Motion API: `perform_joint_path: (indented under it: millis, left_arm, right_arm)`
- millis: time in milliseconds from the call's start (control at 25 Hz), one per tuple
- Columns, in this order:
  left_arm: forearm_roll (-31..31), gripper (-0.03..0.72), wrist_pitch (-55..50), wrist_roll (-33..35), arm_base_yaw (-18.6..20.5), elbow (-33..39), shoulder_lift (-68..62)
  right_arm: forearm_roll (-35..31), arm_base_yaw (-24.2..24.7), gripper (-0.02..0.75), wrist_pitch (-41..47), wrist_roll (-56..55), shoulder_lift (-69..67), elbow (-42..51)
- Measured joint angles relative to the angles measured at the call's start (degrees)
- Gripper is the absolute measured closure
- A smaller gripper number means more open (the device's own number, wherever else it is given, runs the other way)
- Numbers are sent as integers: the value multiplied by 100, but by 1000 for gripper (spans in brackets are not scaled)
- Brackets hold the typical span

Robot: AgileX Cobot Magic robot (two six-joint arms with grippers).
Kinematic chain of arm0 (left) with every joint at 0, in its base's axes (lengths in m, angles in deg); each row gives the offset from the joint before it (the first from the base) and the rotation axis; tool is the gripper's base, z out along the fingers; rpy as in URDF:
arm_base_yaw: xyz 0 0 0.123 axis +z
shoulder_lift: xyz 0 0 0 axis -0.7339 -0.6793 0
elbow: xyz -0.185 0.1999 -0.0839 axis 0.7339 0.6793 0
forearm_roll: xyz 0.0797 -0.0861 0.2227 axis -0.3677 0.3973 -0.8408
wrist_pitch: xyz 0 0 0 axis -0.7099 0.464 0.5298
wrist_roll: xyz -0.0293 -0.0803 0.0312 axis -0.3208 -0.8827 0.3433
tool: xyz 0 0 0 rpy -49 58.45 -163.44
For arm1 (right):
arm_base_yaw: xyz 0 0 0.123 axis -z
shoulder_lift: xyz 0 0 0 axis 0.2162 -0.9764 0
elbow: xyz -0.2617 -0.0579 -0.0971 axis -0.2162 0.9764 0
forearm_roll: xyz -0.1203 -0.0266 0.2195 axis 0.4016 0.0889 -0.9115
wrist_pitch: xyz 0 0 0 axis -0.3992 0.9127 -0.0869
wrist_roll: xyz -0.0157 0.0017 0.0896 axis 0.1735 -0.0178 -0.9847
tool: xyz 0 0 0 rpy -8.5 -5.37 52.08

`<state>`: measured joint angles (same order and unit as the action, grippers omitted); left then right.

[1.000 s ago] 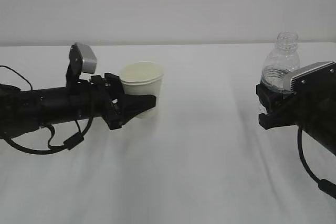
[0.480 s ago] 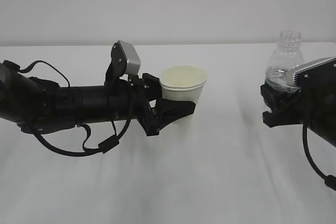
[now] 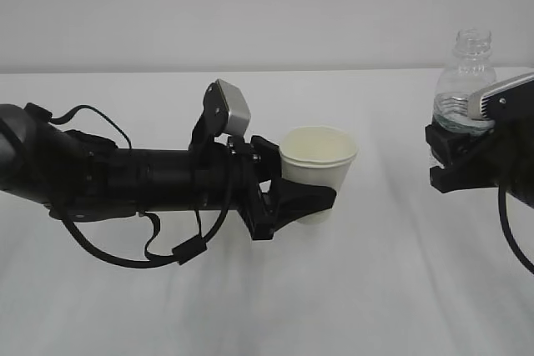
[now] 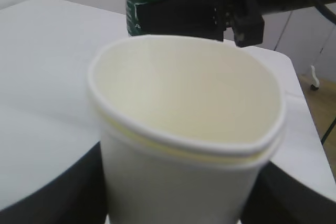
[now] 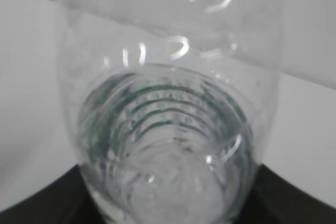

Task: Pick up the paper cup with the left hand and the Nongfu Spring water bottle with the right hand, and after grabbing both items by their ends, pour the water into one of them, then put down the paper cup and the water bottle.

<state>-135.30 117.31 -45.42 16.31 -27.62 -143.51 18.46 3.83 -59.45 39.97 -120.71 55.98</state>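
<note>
The cream-white paper cup (image 3: 319, 158) stands upright in my left gripper (image 3: 307, 203), which is shut on its lower half; the base shows below the black fingers (image 3: 302, 198). In the left wrist view the cup (image 4: 184, 129) fills the frame and looks empty. At the right edge my right gripper (image 3: 457, 158) is shut on the lower body of the Nongfu Spring water bottle (image 3: 464, 81), upright and uncapped. Clear water shows inside the bottle (image 5: 168, 129) in the right wrist view, between my right gripper's (image 5: 168, 208) dark fingers. The bottle's green-tinted body (image 4: 137, 3) appears beyond the cup.
A white table (image 3: 375, 289) runs under both arms, and a pale wall stands behind it. The left arm's black cables (image 3: 142, 248) loop down below it. The table's far right corner (image 4: 286, 64) and floor beyond show in the left wrist view.
My left arm has carried the cup rightwards, towards the bottle, and nearer the camera. The right gripper has lifted the bottle slightly up and to the right.
</note>
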Motion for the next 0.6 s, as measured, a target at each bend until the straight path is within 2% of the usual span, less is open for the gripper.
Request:
perform_joint_path:
  millis: [600]
  left_arm:
    - [-10,214,0,-165,-24,0,0]
  right_arm:
    - [84,0,324,1011,1278,737,33]
